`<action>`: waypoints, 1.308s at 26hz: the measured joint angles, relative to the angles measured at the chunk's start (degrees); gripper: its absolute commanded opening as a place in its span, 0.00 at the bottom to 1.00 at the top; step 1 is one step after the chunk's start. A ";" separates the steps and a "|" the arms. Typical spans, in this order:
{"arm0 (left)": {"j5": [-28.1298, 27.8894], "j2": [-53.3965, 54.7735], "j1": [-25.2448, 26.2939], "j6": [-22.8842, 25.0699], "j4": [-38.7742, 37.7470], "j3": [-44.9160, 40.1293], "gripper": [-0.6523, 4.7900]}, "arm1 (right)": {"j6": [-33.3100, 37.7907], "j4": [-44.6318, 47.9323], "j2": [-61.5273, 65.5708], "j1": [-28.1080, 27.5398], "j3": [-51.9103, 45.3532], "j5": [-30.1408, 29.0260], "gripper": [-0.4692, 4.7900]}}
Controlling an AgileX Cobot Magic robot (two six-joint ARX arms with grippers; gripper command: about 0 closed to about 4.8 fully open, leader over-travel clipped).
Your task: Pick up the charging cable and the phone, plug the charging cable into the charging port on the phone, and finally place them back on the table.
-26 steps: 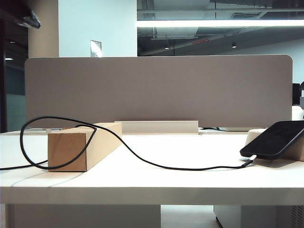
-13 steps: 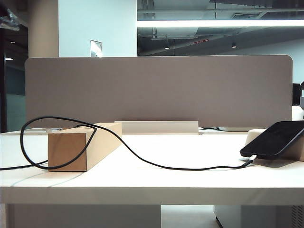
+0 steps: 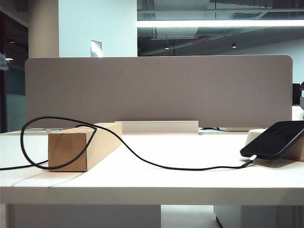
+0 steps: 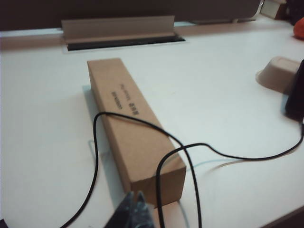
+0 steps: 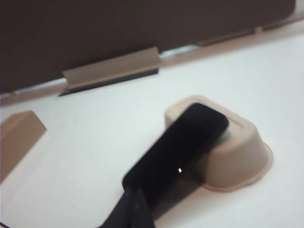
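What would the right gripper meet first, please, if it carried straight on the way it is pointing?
Probably the phone: the shut right gripper points at its near lower end, where it leans on the cream tray. How far off is unclear.

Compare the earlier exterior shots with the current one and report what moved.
On the table nothing moved. A dark blurred shape at the exterior view's upper left corner slid out of frame; what it was cannot be told. The charging cable lies over the cardboard box as before, plug at the phone, which leans on the cream tray.
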 measured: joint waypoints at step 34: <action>-0.24 -0.28 0.00 6.47 13.88 -13.35 0.11 | -3.21 -3.06 -8.59 0.02 -4.68 -0.72 0.09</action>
